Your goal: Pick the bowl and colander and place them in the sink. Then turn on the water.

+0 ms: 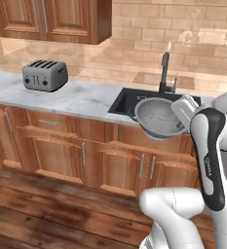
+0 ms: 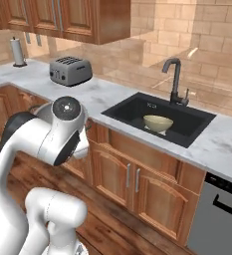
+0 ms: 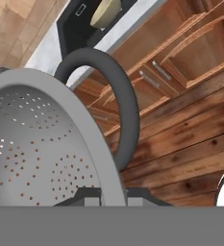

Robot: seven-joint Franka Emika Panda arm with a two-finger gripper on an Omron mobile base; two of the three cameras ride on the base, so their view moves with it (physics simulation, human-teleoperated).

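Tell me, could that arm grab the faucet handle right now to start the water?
Probably not yet. Its tool is shut on the colander, held in front of the cabinets, short of the sink. It would have to set that down first; the faucet itself stands unobstructed.

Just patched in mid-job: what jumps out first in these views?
The gripper is shut on the rim of the grey colander, held tilted in the air in front of the cabinets, just short of the sink. The bowl already sits in the sink, below the dark faucet. A toaster stands on the counter to the left.
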